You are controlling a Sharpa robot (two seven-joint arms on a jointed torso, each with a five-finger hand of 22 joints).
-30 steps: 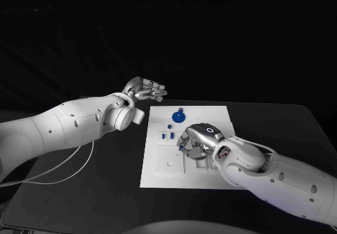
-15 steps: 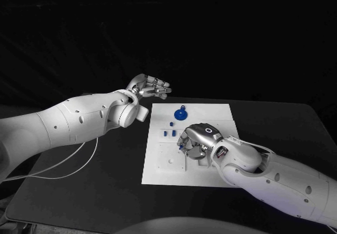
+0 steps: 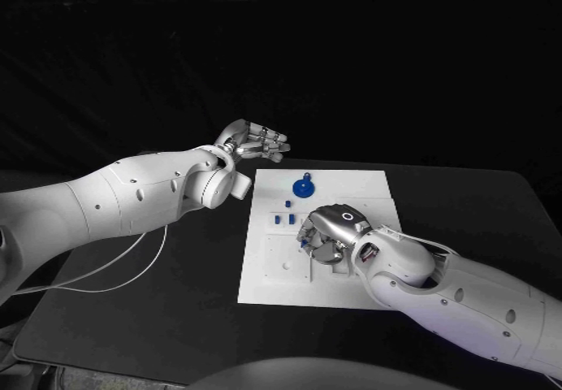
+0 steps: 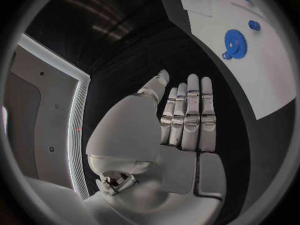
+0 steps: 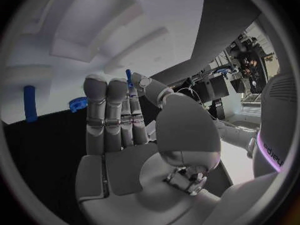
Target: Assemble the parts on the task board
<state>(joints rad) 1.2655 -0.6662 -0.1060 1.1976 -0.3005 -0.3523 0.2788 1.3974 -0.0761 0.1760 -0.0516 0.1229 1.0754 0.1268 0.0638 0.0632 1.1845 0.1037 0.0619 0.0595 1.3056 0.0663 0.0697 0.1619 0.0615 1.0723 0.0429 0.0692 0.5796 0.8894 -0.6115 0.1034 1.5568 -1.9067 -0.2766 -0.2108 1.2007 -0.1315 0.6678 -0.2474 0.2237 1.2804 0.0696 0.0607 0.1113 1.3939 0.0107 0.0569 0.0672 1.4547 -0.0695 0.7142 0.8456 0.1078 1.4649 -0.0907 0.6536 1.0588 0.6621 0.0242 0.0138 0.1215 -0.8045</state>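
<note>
Black counter (image 3: pixel 140 301) under dark surroundings carries the white task board (image 3: pixel 275 280), seen from my head camera. My right hand (image 3: pixel 328 237) hovers knuckles-up over the board's middle, just beside two small blue pegs (image 3: pixel 281 219); a round blue gear (image 3: pixel 301 191) lies farther up the board, apart from that hand. My left hand (image 3: pixel 256 144) hangs off the board's far left corner, holding nothing, fingers loosely apart.

At my left wrist, the left hand (image 4: pixel 184 117) shows a flat silver palm with fingers straight and side by side, nothing in it. The toothed gear (image 4: pixel 235 43) and a short blue peg (image 4: pixel 254 25) lie on the smooth white plate beyond the fingertips.

At my right wrist, the right hand (image 5: pixel 122 120) pinches a thin blue pin (image 5: pixel 129 78) between thumb and fingers, over the board's white recesses. One upright blue peg (image 5: pixel 30 103) stands nearby.
</note>
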